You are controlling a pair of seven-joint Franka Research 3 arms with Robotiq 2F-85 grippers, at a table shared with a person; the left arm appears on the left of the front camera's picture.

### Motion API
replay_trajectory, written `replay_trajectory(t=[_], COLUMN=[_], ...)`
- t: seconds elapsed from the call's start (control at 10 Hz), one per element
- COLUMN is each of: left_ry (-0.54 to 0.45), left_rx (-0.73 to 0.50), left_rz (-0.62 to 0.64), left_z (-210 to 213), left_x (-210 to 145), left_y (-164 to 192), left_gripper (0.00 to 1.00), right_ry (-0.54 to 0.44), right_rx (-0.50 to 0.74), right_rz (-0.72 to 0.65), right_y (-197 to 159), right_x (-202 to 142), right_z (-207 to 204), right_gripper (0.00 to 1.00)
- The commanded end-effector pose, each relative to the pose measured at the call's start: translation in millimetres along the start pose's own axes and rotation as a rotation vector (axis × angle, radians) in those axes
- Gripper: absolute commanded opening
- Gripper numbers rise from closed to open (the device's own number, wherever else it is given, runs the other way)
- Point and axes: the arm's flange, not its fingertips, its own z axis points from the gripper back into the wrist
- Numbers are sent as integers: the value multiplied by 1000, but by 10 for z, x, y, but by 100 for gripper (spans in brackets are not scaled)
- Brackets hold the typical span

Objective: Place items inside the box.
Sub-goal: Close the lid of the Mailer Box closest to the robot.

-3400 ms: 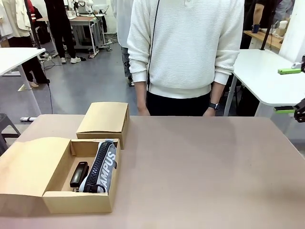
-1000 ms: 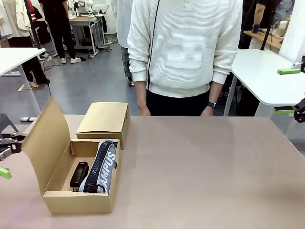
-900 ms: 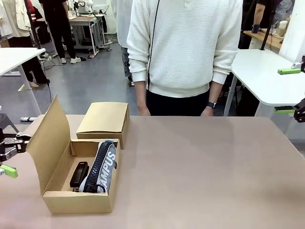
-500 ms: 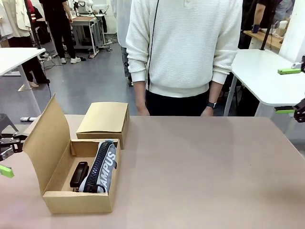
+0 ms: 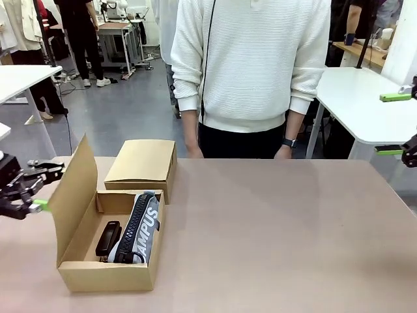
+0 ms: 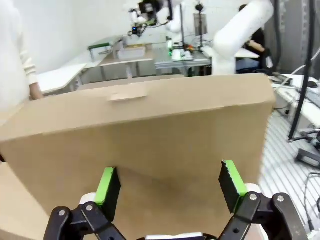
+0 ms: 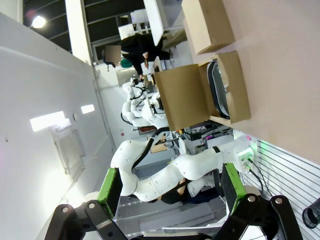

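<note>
Left gripper (image 5: 40, 186) sits w/ jaws wide at the raised lid (image 5: 70, 189) of the box (image 5: 107, 277). CAMPUS pouch (image 5: 140, 228) & black stapler (image 5: 108, 238) lie inside. Right gripper (image 7: 170, 187) jaws wide, holding nothing, well apart.

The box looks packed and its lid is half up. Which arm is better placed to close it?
Left. The left gripper, jaws open, sits right behind the raised lid of the box; the right gripper hangs at the table's far right edge.
</note>
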Motion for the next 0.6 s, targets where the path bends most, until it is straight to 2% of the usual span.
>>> replay_trajectory(t=[0.0,0.2,0.5], left_ry=[1,-20,54], left_rx=[48,53,-19], left_rz=[-18,-7,8], left_z=[-391,-614,-904], left_x=[-58,-129,-293], left_y=[-125,-65,-189], left_gripper=[100,100,100], right_ry=[5,5,5], right_rx=[13,13,13], right_rz=[3,3,3], right_y=[8,8,8], right_x=[-6,-6,-6], right_z=[24,24,24], right_gripper=[100,100,100])
